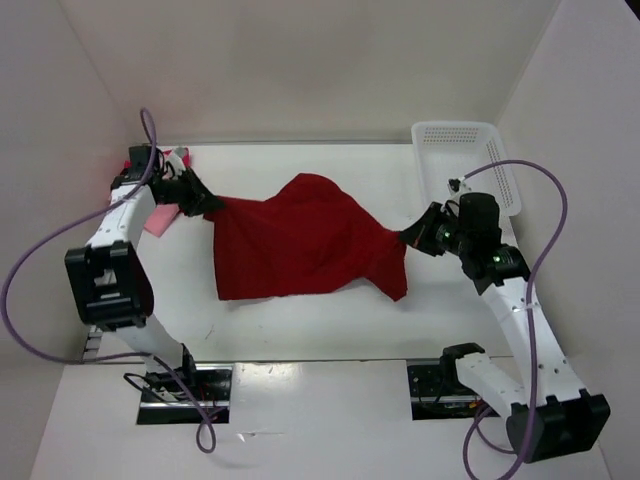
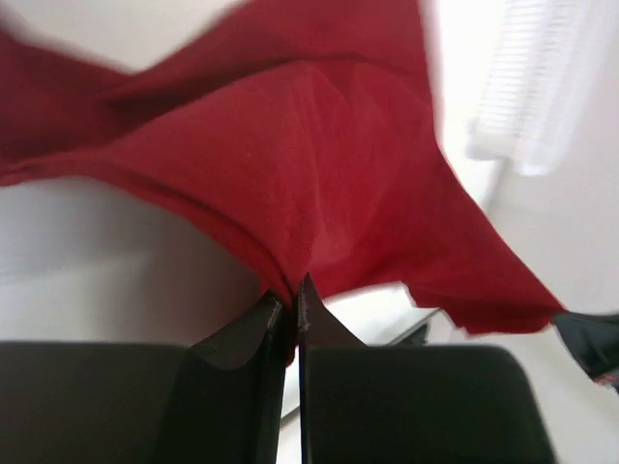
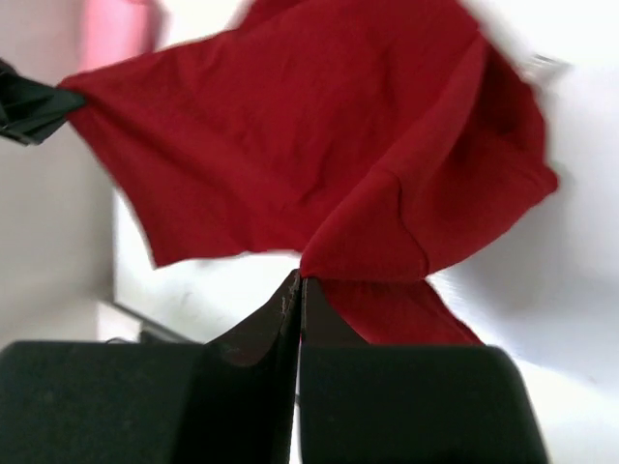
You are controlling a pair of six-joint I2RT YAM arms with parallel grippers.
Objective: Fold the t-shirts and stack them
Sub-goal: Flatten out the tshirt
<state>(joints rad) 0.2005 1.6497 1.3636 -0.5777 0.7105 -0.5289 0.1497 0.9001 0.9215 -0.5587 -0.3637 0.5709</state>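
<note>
Holding the dark red t-shirt [image 1: 300, 240] stretched over the middle of the table [image 1: 300, 330], with left gripper [image 1: 205, 206] pinched closed on its left edge, right gripper [image 1: 406, 238] pinched closed on its right edge

right gripper [image 3: 298, 290]: jaws pressed together, pinching a fold of the red shirt [image 3: 290, 135] | shirt: lifted, stretched taut across the frame, loose flap hanging lower right | far corner, upper left: meets the left gripper [image 3: 29, 108], dark, partly cut off | pink cloth [image 3: 111, 29]: top left, blurred | table [image 3: 580, 290]: white, below
</note>
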